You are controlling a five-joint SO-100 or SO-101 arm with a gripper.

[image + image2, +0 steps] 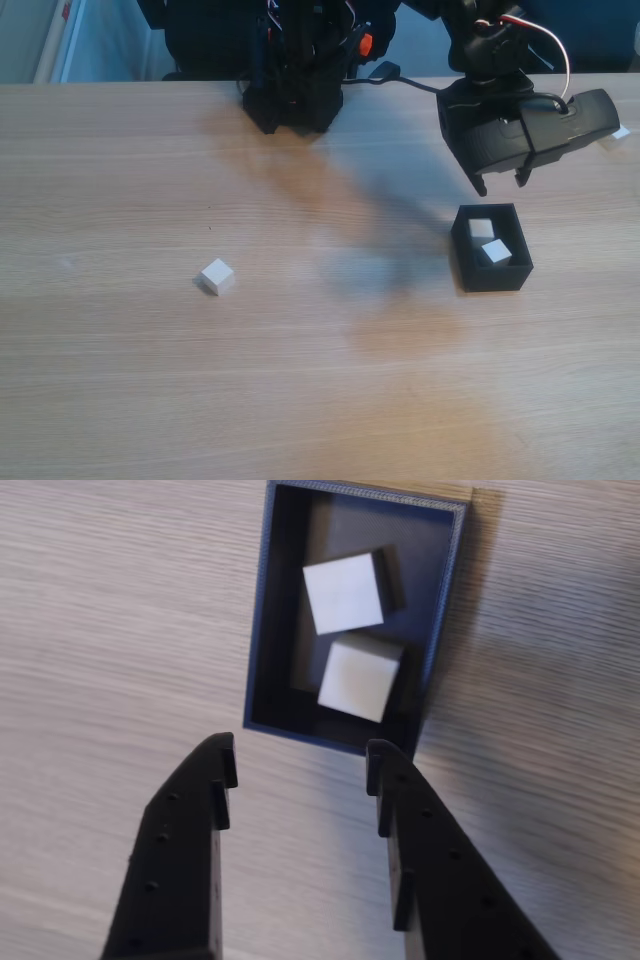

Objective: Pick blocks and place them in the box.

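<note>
The black box (491,276) stands on the wooden table at the right of the fixed view, with two white blocks inside it (482,229) (497,251). From the wrist view the box (262,610) lies just ahead of my fingertips, holding the same two blocks (345,593) (359,679). My gripper (500,183) hovers just behind and above the box, part open and holding nothing; its black fingers (190,820) stand a little apart over bare table (299,763). A third white block (217,276) rests alone on the table, left of centre in the fixed view.
The arm's black base (295,90) with cables stands at the back centre of the table. A white cable (545,45) loops above the gripper. Bare wood lies between the lone block and the box.
</note>
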